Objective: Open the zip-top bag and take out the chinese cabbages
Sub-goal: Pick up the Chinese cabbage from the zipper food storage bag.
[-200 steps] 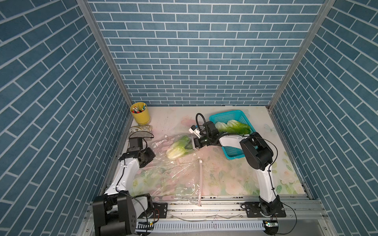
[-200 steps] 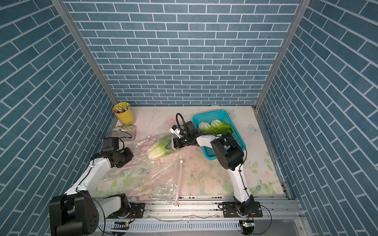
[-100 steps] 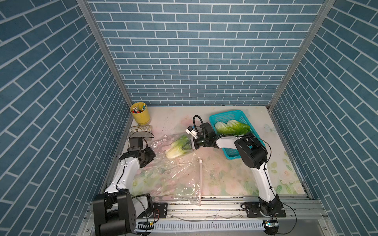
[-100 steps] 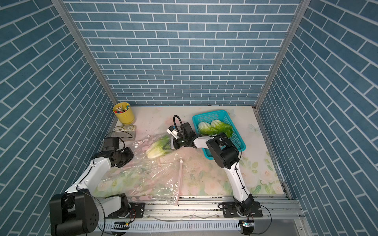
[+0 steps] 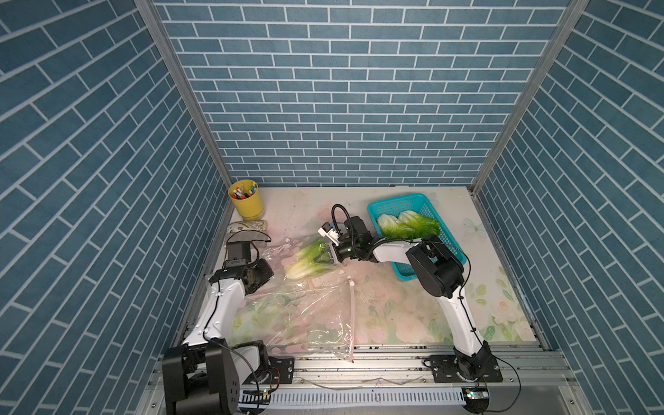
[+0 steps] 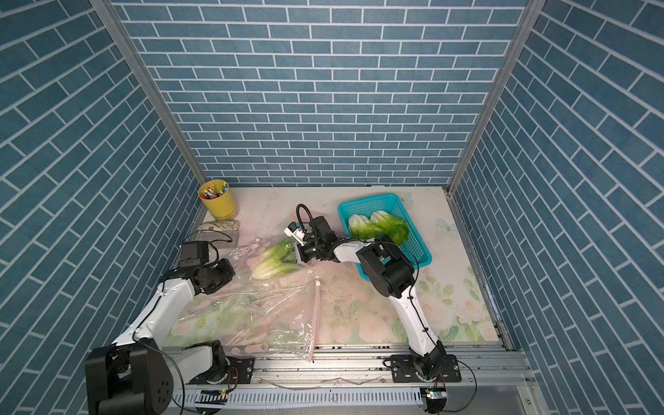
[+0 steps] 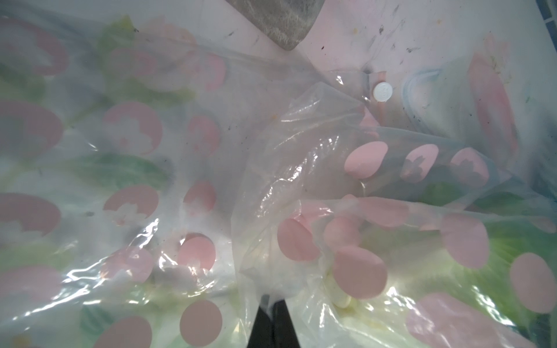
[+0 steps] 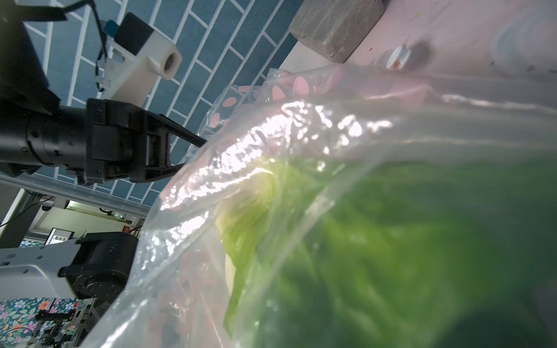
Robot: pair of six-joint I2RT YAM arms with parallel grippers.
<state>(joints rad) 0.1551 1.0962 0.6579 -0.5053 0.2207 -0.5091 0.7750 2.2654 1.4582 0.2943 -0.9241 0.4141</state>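
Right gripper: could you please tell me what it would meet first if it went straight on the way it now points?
The cabbage in the zip-top bag: the right gripper is shut at its leafy end, pointing along it toward the white base. Farther on, probably the left gripper.

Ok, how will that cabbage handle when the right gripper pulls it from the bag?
Likely floppy at the grip: the right gripper seems shut on the thin leafy end of the cabbage, so leaves could tear. The thick white base looks heavier and may sag. The crinkled bag will probably cling and drag.
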